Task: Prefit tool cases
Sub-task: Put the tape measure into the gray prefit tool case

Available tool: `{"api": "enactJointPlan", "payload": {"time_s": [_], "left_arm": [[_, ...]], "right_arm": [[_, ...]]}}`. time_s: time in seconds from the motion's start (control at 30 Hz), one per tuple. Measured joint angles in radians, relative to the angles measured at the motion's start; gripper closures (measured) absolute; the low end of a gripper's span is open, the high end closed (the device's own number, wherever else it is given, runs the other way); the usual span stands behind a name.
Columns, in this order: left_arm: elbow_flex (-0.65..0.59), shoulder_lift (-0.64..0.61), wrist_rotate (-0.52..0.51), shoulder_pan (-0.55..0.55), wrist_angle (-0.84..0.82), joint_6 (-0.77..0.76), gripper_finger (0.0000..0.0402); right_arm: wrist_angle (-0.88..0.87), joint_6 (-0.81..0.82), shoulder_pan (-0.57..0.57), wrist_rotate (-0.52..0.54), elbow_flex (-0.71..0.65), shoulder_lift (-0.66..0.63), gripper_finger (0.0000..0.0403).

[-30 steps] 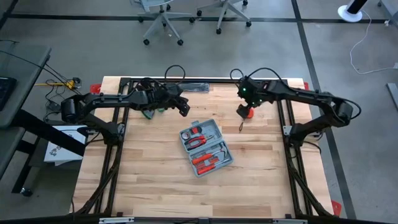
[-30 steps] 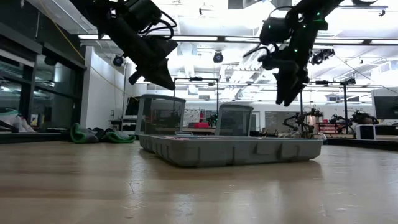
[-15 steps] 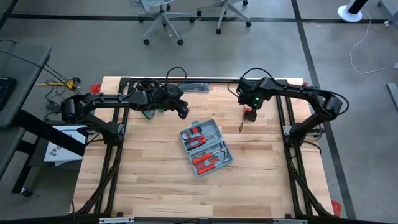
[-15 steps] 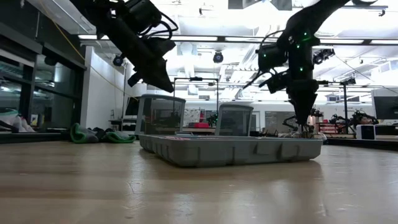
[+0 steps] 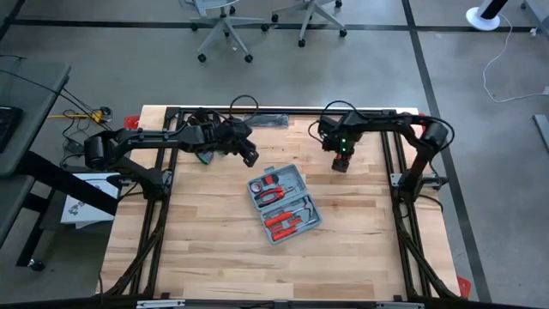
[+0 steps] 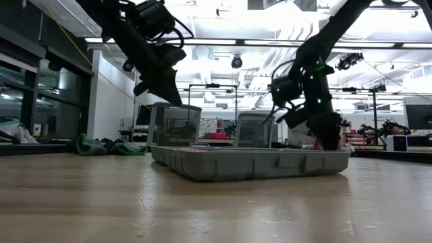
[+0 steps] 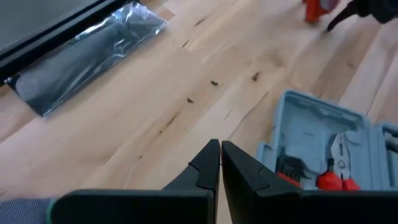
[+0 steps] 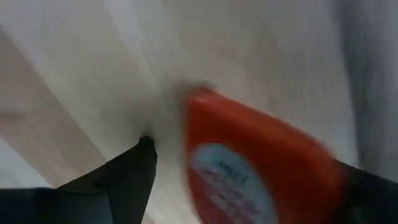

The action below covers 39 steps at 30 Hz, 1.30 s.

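Your tool case (image 5: pixel 285 207) lies open and flat near the middle of the table (image 5: pixel 197 257), turned at an angle to the table's edges. Both halves face up, and you can see red-handled tools (image 5: pixel 281 225) sitting in the moulded recesses, pliers among them in the left wrist view.

Your left gripper (image 5: pixel 250 155) hangs above the table, off the case's far left corner and not touching it. Its fingers (image 7: pixel 208 163) are pressed together with nothing between them.

Your right gripper (image 5: pixel 341 164) is down low near the table's far edge, to the right of the case and apart from it. Its fingers (image 8: pixel 134 168) are spread wide on either side of a small red object (image 8: pixel 249 168) with a round label on top. You cannot tell from these views whether the fingers actually touch it.

Farther out, a dark plastic bag (image 7: pixel 84 53) lies flat along the far edge of the table, between the two arms. Green gloves (image 6: pixel 101 145) sit near the far left part of the table, under the left arm.
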Motion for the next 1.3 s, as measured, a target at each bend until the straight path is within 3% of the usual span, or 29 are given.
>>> {"api": "enactJointPlan", "payload": {"time_s": [0.1,0.2,0.47,0.63,0.83,0.93,1.13,1.3], "left_arm": [[0.000,0.000,0.000,0.000,-0.024,0.000,0.0392],[0.000,0.000,0.000,-0.004,-0.054,-0.001,0.0392],[-0.036,0.000,0.000,-0.019,-0.065,-0.018,0.0392],[-0.066,0.000,0.016,-0.018,-0.065,-0.083,0.0392],[-0.113,0.000,0.129,-0.019,-0.064,-0.142,0.0392],[-0.139,0.000,0.132,-0.020,-0.062,-0.161,0.0392],[-0.200,0.000,0.167,-0.020,0.063,-0.202,0.0392],[-0.232,0.000,0.221,-0.021,0.123,-0.229,0.0392]], "right_arm": [[0.032,0.044,0.000,-0.005,0.003,0.006,0.0107],[0.063,0.081,0.002,-0.008,0.001,-0.006,0.0146],[0.124,0.188,0.003,-0.014,-0.011,-0.036,0.0148],[0.147,0.237,0.020,-0.100,-0.012,-0.060,0.0149],[0.216,0.277,0.092,-0.213,-0.012,-0.170,0.0151],[0.274,0.316,0.158,-0.258,-0.011,-0.197,0.0151],[0.386,0.308,0.319,-0.250,0.003,-0.184,0.0154],[0.359,0.176,0.383,-0.229,0.080,-0.137,0.0165]]}}
